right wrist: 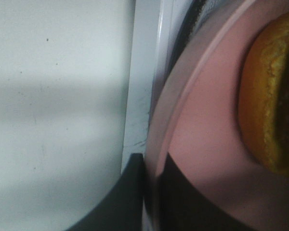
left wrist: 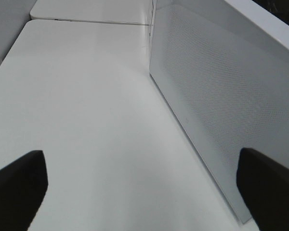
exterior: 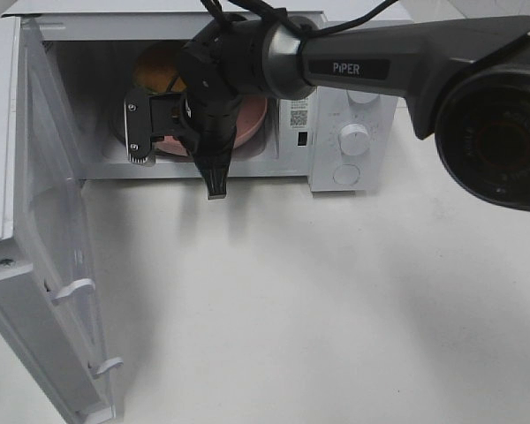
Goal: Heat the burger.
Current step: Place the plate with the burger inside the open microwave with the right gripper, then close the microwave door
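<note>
Find the burger [exterior: 159, 64] on the pink plate [exterior: 253, 125] inside the open microwave [exterior: 353, 132], largely hidden behind the right arm in the high view. Expect something light, soft and stacked: likely to squash or shed layers if pinched, with a glossy, possibly slippery bun. Better to leave the bun alone and handle by the stiff plate rim, keeping it level to avoid sliding. Reaching across from the right to the cavity mouth, wrist rolled, with the right gripper [right wrist: 151, 192] clamped shut on the plate's near rim, one finger on each side of it. Parked off to the side over bare tabletop [left wrist: 86, 96], beside the open door [left wrist: 221, 96], with the left gripper [left wrist: 142, 192] spread wide and holding nothing.
</note>
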Robot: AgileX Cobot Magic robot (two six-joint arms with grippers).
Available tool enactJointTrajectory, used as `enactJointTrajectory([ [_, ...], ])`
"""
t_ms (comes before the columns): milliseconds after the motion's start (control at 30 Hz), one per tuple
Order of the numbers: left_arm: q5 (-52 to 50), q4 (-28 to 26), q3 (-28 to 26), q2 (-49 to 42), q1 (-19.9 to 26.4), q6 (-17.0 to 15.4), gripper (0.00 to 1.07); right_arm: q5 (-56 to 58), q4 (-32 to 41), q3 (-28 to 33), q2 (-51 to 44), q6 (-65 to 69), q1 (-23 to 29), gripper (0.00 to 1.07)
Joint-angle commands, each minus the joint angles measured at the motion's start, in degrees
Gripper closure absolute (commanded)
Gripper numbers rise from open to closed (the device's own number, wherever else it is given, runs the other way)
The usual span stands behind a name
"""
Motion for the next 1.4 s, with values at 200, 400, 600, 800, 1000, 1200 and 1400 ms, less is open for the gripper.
enactJointTrajectory([
  [200,0.1,-0.3,0.1,-0.9,0.2,0.0,0.07,-3.4,-0.2,-2.8,0.5,-1.6,-0.1,1.05],
  [400,0.1,-0.3,0.1,-0.9,0.2,0.0,0.07,-4.4,2.5,-3.5,0.7,-4.6,-0.1,1.05],
  [600,0.1,-0.3,0.1,-0.9,0.2,0.0,0.07,-4.1,1.4,-3.5,0.7,-4.8,-0.1,1.04],
  [800,0.1,-0.3,0.1,-0.9,0.2,0.0,0.07,-4.2,1.4,-3.5,0.7,-4.3,-0.1,0.99],
  [1000,0.1,-0.3,0.1,-0.9,0.2,0.0,0.07,-4.2,1.4,-3.5,0.7,-3.2,-0.1,0.83],
  [1200,0.1,-0.3,0.1,-0.9,0.2,0.0,0.07,-4.2,1.4,-3.4,0.7,-1.5,-0.1,0.49],
  [1400,0.1,-0.3,0.1,-0.9,0.2,0.0,0.07,-4.6,1.4,-0.9,0.0,-1.5,-0.1,0.37],
])
